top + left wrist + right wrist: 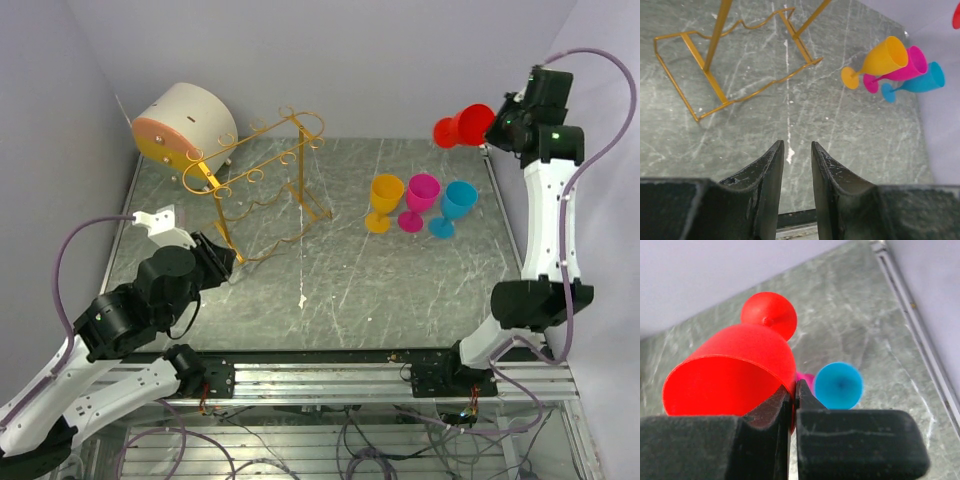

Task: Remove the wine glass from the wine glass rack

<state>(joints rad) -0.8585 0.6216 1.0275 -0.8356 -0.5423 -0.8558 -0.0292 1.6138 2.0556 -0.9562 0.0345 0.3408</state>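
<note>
The gold wire rack [265, 185] stands at the back left of the table, and I see no glass hanging on its rails. Its rectangular base also shows in the left wrist view [715, 85]. My right gripper [497, 125] is raised at the back right, shut on the rim of a red wine glass [463, 127]. In the right wrist view the glass [735, 370] lies on its side in the air, with one finger inside the bowl and one outside [794, 385]. My left gripper [228, 260] is up in the air by the rack's near corner, its fingers slightly apart and empty [797, 146].
Yellow [384, 203], pink [420, 200] and blue [455, 207] glasses stand upright together right of the rack, below the red glass. A cream drum with an orange face [185, 128] lies behind the rack at the back left. Walls close in on the left, back and right.
</note>
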